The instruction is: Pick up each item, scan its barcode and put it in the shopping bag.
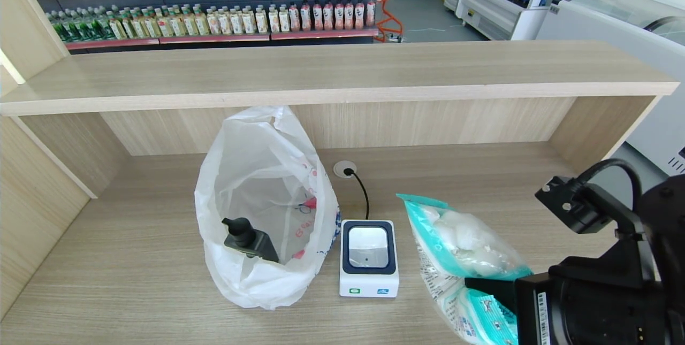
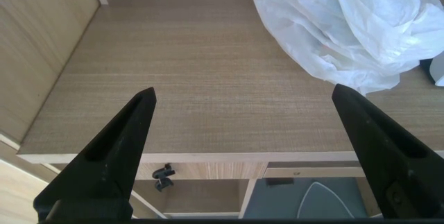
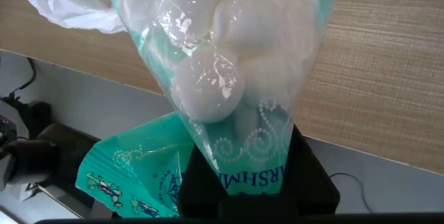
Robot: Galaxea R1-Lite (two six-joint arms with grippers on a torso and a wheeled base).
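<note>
The right tool [image 3: 253, 182] is clamped on the near end of a teal-and-clear packet of white puffs [image 1: 465, 238], held at 3 o'clock of the scanner [image 1: 368, 257]. The shopping bag [image 1: 262, 184] is stood at the scanner's 9 o'clock. The left tool [image 2: 244, 92] is spread wide over the tabletop [image 2: 208, 64].

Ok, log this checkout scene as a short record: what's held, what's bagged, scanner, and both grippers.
held: marshmallow bag, in right gripper, right of the barcode scanner
bagged: black pump bottle, inside white shopping bag
barcode scanner: on counter between shopping bag and marshmallow bag, window up
left gripper: open, empty, over counter's near edge by the shopping bag
</note>
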